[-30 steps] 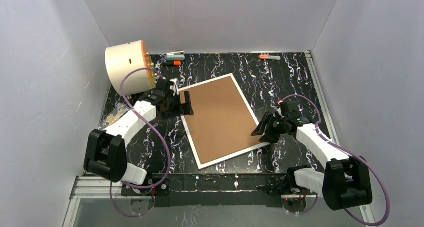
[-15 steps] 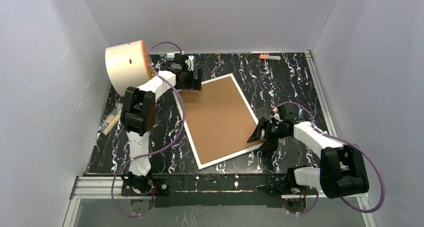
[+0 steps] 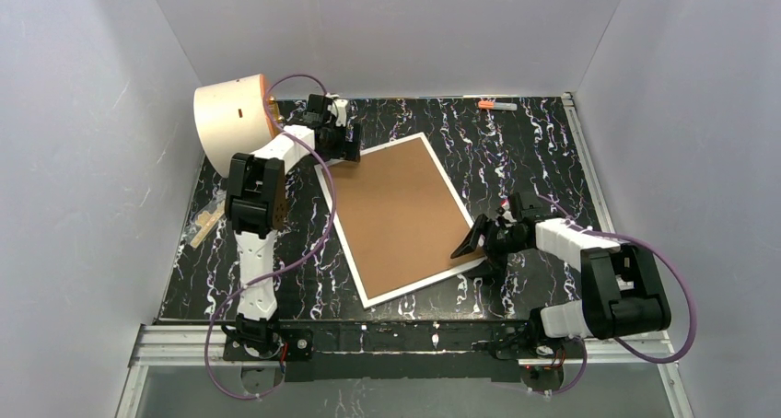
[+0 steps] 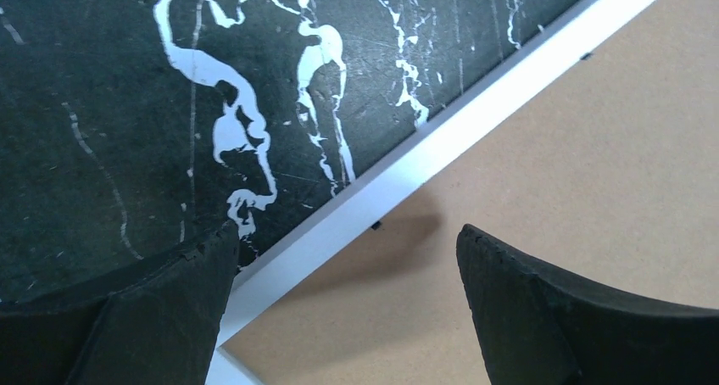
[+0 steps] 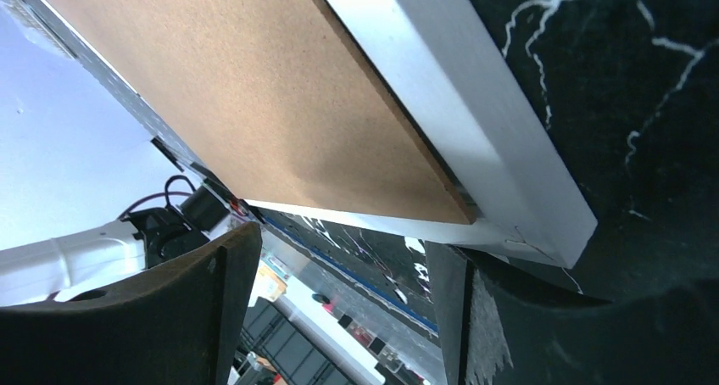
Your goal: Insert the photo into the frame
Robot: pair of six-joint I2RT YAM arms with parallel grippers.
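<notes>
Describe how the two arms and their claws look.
The left arm and right arm have white shells with blocky black joints; a purple cable loops along each. The left claw and right claw have matte black, tapered fingers with finely ribbed edges.

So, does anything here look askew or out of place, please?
The frame lies back-up, skewed diagonally on the table. At its near right corner the brown backing seems lifted above the white rim. The cream cylinder lies on its side.
</notes>
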